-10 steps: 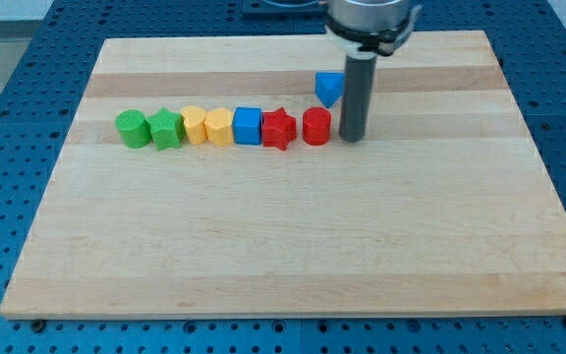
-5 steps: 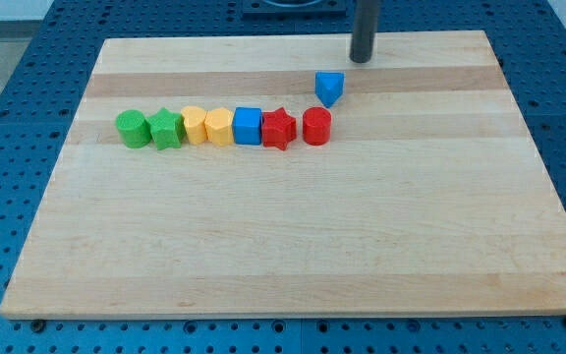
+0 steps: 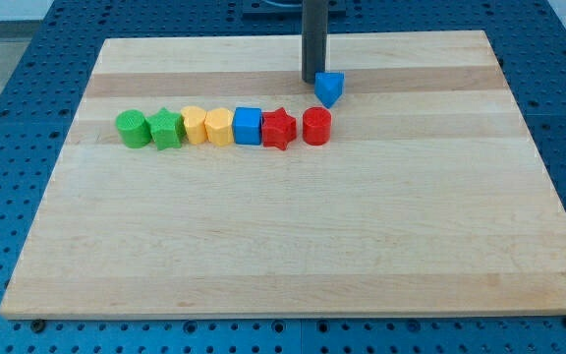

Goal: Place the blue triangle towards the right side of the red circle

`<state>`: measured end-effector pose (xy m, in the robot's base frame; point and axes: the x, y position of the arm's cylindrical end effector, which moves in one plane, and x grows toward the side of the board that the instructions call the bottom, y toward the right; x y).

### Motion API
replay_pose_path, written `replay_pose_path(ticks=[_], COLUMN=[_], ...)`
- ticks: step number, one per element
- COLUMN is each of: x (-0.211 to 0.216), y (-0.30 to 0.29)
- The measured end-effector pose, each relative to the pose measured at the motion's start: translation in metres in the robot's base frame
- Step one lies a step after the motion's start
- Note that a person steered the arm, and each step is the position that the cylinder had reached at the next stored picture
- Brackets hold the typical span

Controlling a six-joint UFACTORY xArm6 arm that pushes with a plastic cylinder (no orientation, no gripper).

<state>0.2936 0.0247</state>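
My tip (image 3: 313, 80) rests on the bench just at the view's left of the blue triangle (image 3: 330, 88), touching or nearly so; I cannot tell which. This arm carries no jaws, only the dark rod, whose upper part is cut off by the view's top. The blue triangle sits above and slightly right of the red circle (image 3: 316, 127), apart from it.

Seven blocks form a row: green circle (image 3: 131, 129), green star (image 3: 166, 129), two yellow blocks (image 3: 195, 126) (image 3: 218, 127) of unclear shape, blue cube (image 3: 249, 126), red star (image 3: 279, 129), red circle. With the triangle that makes eight.

The bench (image 3: 293, 246) is pale wooden board on a blue perforated surface (image 3: 8, 108).
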Motion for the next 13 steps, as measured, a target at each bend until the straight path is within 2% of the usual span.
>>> replay_pose_path(ticks=[2, 4, 10, 12, 13], x=[0.027, 0.027, 0.059, 0.052, 0.06], y=[0.008, 0.048, 0.06, 0.118, 0.122])
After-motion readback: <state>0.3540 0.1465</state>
